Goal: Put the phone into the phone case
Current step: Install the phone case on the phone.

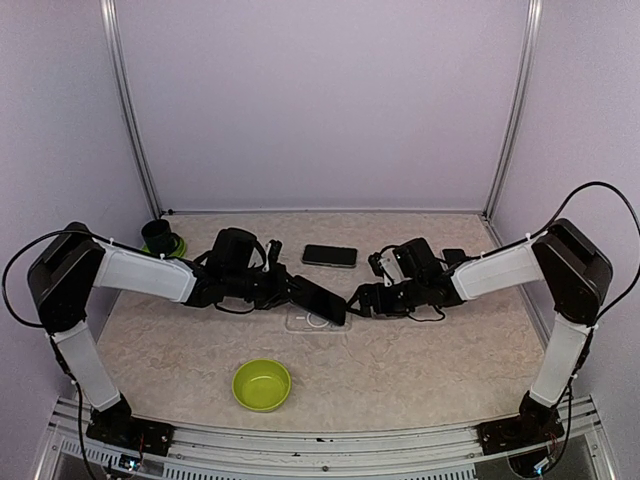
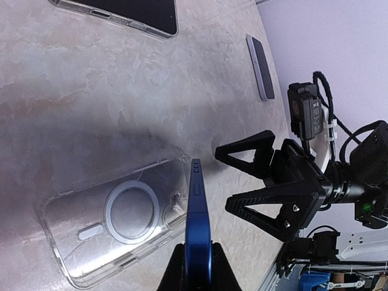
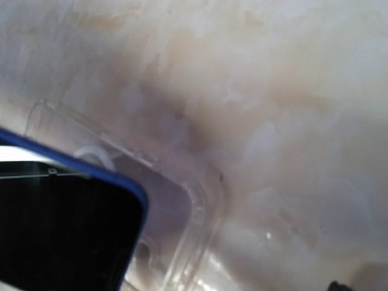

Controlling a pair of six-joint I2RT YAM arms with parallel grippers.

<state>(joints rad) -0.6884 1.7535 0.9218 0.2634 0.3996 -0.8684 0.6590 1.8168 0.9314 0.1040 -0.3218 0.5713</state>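
My left gripper [image 1: 288,290] [image 2: 197,253] is shut on the blue-edged phone [image 1: 321,298] [image 2: 198,218], holding it on edge and tilted over the clear phone case [image 1: 314,321] [image 2: 112,221]. The case lies flat on the table, open side up, with its ring mark showing. The phone's far end hangs near the case's right edge; I cannot tell whether it touches. My right gripper [image 1: 357,301] [image 2: 224,177] stands open just right of the phone, holding nothing. In the right wrist view the phone's black screen [image 3: 66,224] covers part of the case [image 3: 197,200].
Another dark phone [image 1: 329,256] [image 2: 136,13] lies behind the case. A small grey slab [image 2: 260,63] lies further right. A green bowl [image 1: 262,385] sits at the front and a dark cup on a green dish [image 1: 160,238] at the back left.
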